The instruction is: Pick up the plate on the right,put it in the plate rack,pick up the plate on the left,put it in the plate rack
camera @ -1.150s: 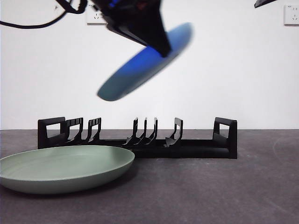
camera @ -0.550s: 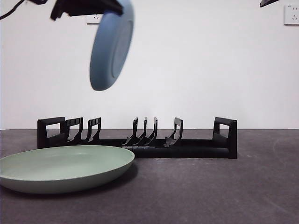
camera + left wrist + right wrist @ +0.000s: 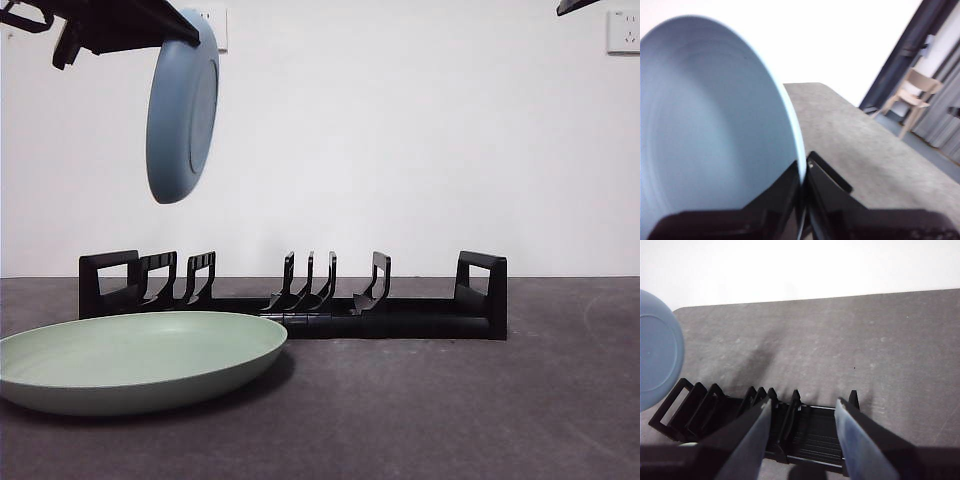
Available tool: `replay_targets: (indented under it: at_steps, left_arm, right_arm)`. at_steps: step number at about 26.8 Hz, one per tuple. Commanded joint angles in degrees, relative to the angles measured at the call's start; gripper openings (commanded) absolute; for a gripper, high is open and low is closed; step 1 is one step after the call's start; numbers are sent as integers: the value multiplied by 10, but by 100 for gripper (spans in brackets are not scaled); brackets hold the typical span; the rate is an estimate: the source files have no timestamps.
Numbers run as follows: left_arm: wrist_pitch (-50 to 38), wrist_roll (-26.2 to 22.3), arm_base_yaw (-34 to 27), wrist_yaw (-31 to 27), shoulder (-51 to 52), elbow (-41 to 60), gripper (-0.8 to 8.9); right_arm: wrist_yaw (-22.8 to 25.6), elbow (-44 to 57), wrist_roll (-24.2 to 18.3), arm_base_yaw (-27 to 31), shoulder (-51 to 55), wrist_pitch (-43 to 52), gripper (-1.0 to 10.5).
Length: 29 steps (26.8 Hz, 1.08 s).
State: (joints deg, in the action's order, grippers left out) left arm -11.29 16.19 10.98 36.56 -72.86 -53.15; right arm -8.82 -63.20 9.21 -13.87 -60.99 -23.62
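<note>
Swung upright, the blue plate [image 3: 182, 108] hangs above the plate rack [image 3: 293, 296], left gripper [image 3: 802, 200] jaws pinching its rim (stiff, light, likely slick), right gripper [image 3: 802, 440] jaws part open.

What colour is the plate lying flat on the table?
Pale sage green plate; it shows best in the front view.

We find no readable text, label, brand or number anywhere: the plates, the rack [image 3: 292, 297] and the wall sockets behind it all carry plain, unmarked surfaces.

light: bright, even | shadows: soft under green plate [image 3: 140, 360] | left wrist view: blurred
</note>
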Motion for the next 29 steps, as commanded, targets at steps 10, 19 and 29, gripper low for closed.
replay_targets:
  at_steps: [10, 19, 29]
  left_arm:
    - [-41, 23, -10, 26, -72, 2, -9]
    - [-35, 20, -13, 24, -126, 2, -9]
    - [7, 16, -13, 14, -129, 2, 169]
  right_arm:
    - [2, 0, 4, -1, -2, 4, 217]
    - [2, 0, 4, -1, -2, 4, 217]
    - [-3, 0, 4, -2, -5, -10, 217]
